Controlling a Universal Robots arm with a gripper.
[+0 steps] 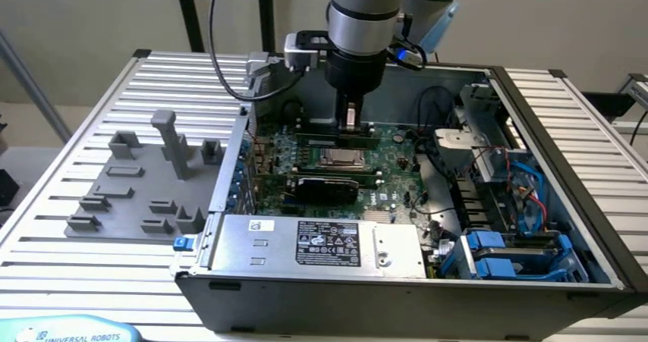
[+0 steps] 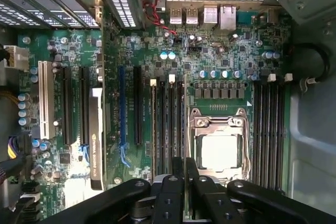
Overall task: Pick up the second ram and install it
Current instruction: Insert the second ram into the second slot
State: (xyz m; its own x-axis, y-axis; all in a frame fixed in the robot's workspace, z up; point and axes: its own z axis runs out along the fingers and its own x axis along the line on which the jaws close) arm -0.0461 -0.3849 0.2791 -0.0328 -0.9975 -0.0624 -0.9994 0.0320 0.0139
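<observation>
My gripper (image 1: 350, 128) hangs inside the open computer case (image 1: 567, 205), low over the green motherboard (image 1: 390, 164). Its black fingers (image 2: 177, 182) stand pressed close together. In the exterior view a long, thin dark stick, the second ram (image 1: 322, 139), lies crosswise under the fingertips, held at its middle, just behind the silver CPU socket (image 1: 339, 158). It hangs above the long black memory slots (image 2: 168, 124) beside the socket (image 2: 219, 148). In the wrist view the stick is edge-on between the fingers and hard to make out.
A gray plastic fixture (image 1: 152, 183) with upright posts lies on the slatted table at the exterior view's left. The power supply (image 1: 324, 243) fills the case front, blue drive bays (image 1: 506, 255) and cables (image 1: 476, 167) the right. A graphics card (image 2: 95, 140) stands in an expansion slot.
</observation>
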